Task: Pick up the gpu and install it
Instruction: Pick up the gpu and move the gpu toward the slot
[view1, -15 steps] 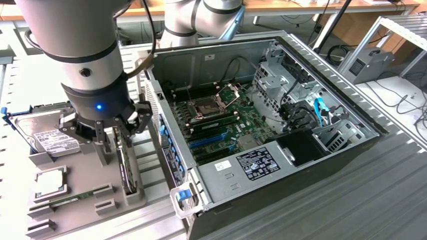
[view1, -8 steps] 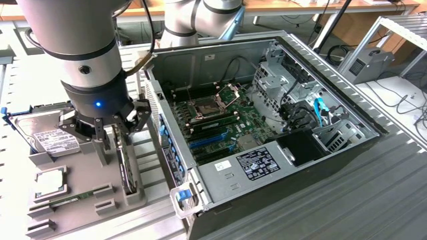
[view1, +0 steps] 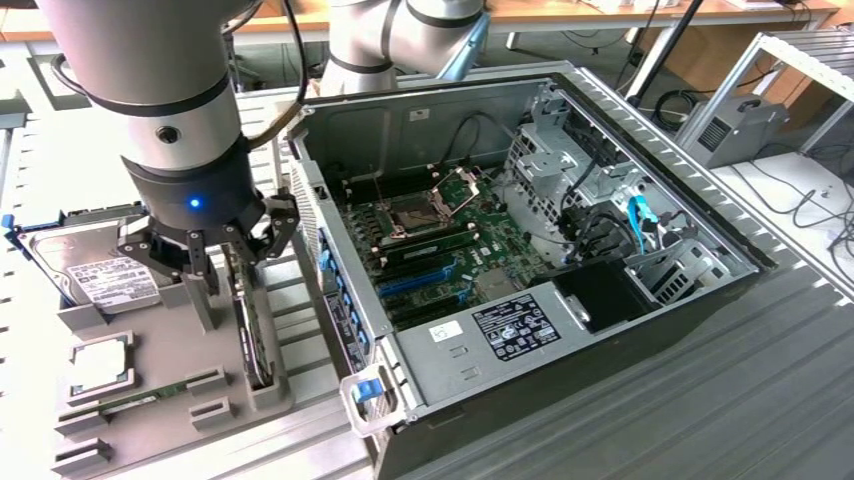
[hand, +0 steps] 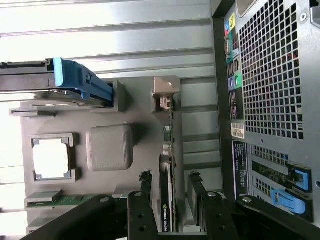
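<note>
The arm (view1: 171, 110) hangs straight down, its end effector (view1: 235, 262) spread wide open.

Perforated bare-metal case (hand: 272, 70), matt plastic tray (hand: 107, 150)

Open PC case (view1: 387, 135); hard drive (view1: 96, 268), CPU (view1: 100, 365) on tray (view1: 167, 350)

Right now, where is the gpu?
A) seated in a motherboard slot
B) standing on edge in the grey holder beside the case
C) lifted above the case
B: the gpu stands on edge in the grey holder, with the open gripper straddling it.
</note>
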